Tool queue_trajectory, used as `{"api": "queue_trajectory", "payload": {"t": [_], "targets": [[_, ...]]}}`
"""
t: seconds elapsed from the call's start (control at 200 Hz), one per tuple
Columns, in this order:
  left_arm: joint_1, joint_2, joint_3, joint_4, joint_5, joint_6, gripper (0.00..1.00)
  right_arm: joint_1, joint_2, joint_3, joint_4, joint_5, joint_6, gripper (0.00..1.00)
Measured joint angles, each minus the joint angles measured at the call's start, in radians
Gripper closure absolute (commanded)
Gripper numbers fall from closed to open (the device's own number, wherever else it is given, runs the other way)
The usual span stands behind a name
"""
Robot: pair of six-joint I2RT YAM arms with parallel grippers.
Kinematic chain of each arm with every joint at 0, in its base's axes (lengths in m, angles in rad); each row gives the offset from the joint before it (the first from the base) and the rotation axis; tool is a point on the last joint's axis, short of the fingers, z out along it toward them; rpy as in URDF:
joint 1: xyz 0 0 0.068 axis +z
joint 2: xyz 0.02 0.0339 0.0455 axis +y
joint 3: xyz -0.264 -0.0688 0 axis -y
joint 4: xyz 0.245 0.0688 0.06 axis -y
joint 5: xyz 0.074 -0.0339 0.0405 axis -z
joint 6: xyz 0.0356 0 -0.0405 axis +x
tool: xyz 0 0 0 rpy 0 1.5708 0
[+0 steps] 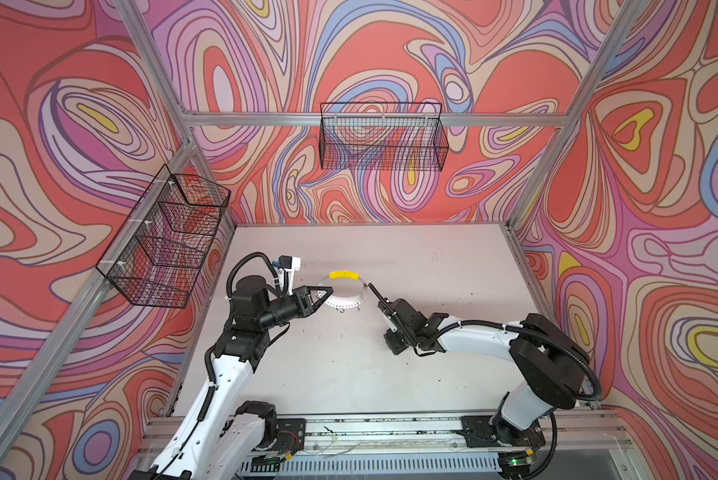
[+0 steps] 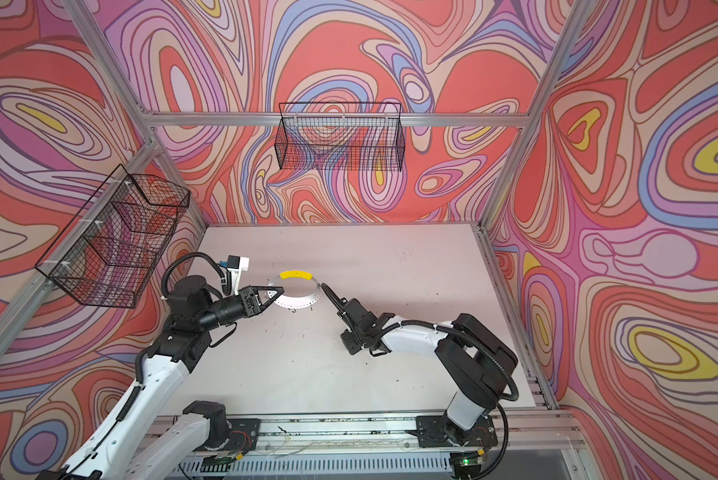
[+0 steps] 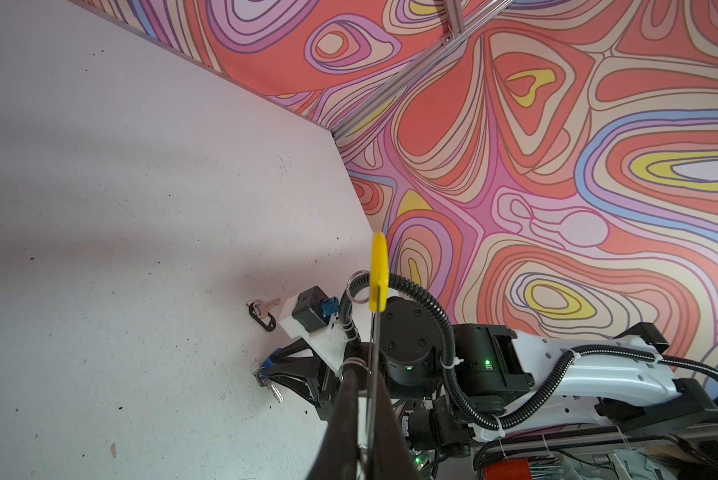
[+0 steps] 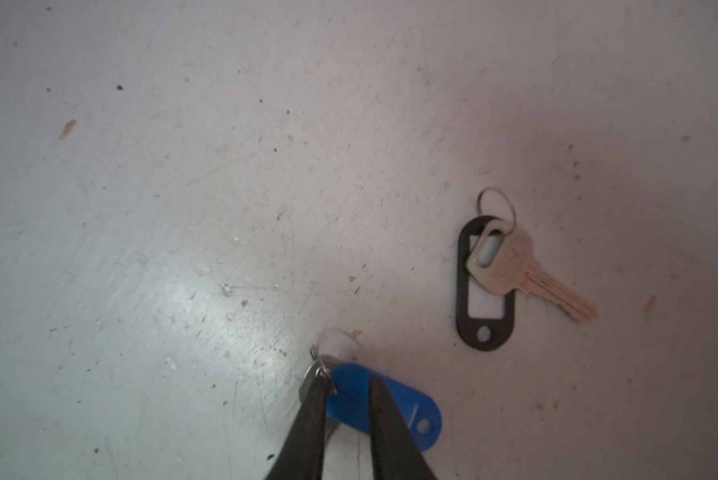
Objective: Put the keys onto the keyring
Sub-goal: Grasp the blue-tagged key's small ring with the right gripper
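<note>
lying between the right fingers (image 4: 313,419), blue-tagged key (image 4: 407,409); black-tagged key (image 4: 502,266) nearby

Left arm (image 1: 224,374): white shells, black joints.
Right arm (image 1: 473,336): same; green LED (image 1: 514,461) at base, 5 o'clock in a top view.
Cables (image 3: 446,328): black ribbed conduit, white zip ties.
Right gripper (image 4: 349,376): black tapered fingers (image 4: 307,424).

Table (image 1: 432,266): pale, scuffed, dark specks. Black-tag key (image 4: 494,274) flat on it about mid-table, key bow over tag. Blue-tag key (image 4: 407,411) just beside, at surface; resting or lifted unclear.
</note>
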Motion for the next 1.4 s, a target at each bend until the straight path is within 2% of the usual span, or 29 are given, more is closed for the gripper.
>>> {"api": "queue_trajectory", "payload": {"t": [0.235, 0.401, 0.506, 0.586, 0.701, 1.402], "targets": [[0.0, 0.006, -0.001, -0.003, 0.0, 0.0, 1.0, -0.001, 0.001, 0.003, 0.014, -0.007, -0.005, 0.87], [0.0, 0.007, -0.001, -0.014, 0.0, 0.0, 1.0, -0.005, 0.002, 0.003, 0.02, -0.01, -0.007, 0.87], [0.0, 0.007, -0.001, -0.019, -0.001, 0.0, 1.0, -0.008, 0.002, 0.003, 0.02, -0.01, -0.01, 0.85], [0.0, 0.004, -0.001, -0.027, -0.004, 0.001, 1.0, -0.011, 0.002, 0.003, 0.02, -0.013, -0.014, 0.78], [0.0, 0.003, -0.001, -0.034, -0.004, 0.001, 1.0, -0.018, 0.002, 0.003, 0.021, -0.018, -0.014, 0.77], [0.0, 0.009, 0.009, -0.079, -0.005, 0.032, 1.0, -0.027, 0.002, -0.012, 0.034, -0.064, 0.006, 0.83]]}}
